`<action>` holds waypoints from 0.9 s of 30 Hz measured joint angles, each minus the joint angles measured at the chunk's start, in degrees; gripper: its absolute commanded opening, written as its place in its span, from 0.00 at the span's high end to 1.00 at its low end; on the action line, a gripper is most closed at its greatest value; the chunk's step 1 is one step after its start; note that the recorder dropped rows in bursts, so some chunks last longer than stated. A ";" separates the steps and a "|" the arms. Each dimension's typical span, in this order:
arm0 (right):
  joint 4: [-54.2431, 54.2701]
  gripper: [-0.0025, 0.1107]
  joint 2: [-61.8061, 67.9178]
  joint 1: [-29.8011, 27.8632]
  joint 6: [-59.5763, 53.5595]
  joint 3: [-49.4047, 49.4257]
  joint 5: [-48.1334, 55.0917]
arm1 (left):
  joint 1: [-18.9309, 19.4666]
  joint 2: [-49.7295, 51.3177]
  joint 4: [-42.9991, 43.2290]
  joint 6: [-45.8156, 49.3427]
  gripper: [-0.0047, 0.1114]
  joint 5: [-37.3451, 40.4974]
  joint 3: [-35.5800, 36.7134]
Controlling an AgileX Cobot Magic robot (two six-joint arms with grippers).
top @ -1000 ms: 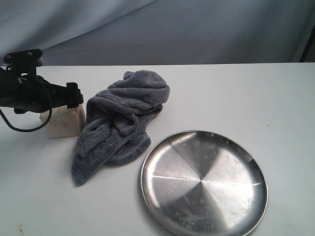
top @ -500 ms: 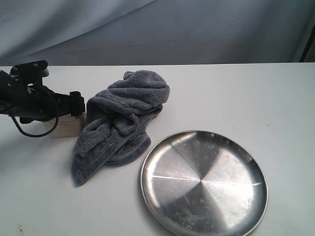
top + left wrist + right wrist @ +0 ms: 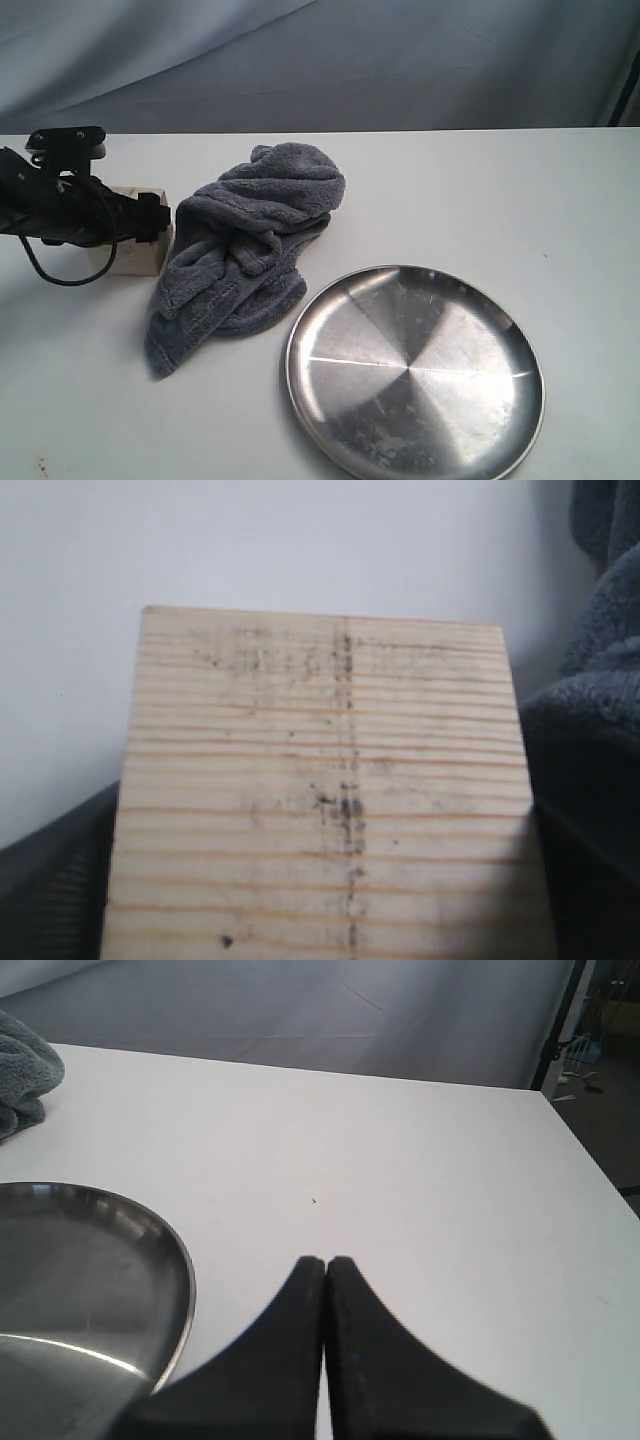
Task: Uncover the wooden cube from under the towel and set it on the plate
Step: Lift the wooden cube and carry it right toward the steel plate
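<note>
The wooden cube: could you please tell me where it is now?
In the exterior view, the wooden cube sits on the left of the table, just left of the towel, partly hidden by the left tool.

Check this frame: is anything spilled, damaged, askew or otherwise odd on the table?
Nothing stands out. The towel lies bunched in a heap beside the wooden cube, already off it. The cube bears faint dark smudges but looks whole. The plate sits flat, scratched, with nothing on it.

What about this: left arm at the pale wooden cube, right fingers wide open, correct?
No: the right wrist view shows the right fingers pressed shut. The left arm is at the pale wooden cube.
</note>
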 measured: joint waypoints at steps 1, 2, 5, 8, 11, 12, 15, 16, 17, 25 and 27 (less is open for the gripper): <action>0.00 0.98 0.00 0.00 0.00 0.00 0.00 | 0.00 -0.47 0.00 0.09 0.96 0.28 0.00; 0.00 0.98 0.00 0.00 0.00 0.00 0.00 | 0.00 -1.25 0.00 0.38 0.96 0.66 0.00; 0.00 0.98 0.00 0.00 0.00 0.00 0.00 | 0.00 -4.60 0.38 1.82 0.96 2.12 0.00; 0.00 0.98 0.00 0.00 0.00 0.00 0.00 | 0.00 -8.36 1.96 2.80 0.96 4.34 0.15; 0.00 0.98 0.00 0.00 0.00 0.00 0.00 | 0.00 -12.58 3.11 3.19 0.96 5.90 1.29; 0.00 0.98 0.00 0.00 0.00 0.00 0.00 | 0.00 -14.17 3.77 3.29 0.96 6.25 1.92; 0.00 0.98 0.00 0.00 0.00 0.00 0.00 | 0.00 -19.14 5.52 3.41 0.96 6.90 4.16; 0.00 0.98 0.00 0.00 0.00 0.00 0.00 | 0.00 -20.79 5.64 3.41 0.96 6.90 5.02; 0.00 0.98 0.00 0.00 0.00 0.00 0.00 | -0.14 -22.07 5.85 3.41 0.96 6.90 5.80; 0.00 0.98 0.00 0.00 0.00 0.00 0.00 | -8.00 -30.95 6.72 3.55 0.96 6.98 8.75; 0.00 0.98 0.00 0.00 0.00 0.00 0.00 | -11.85 -31.57 6.96 3.55 0.96 7.51 8.75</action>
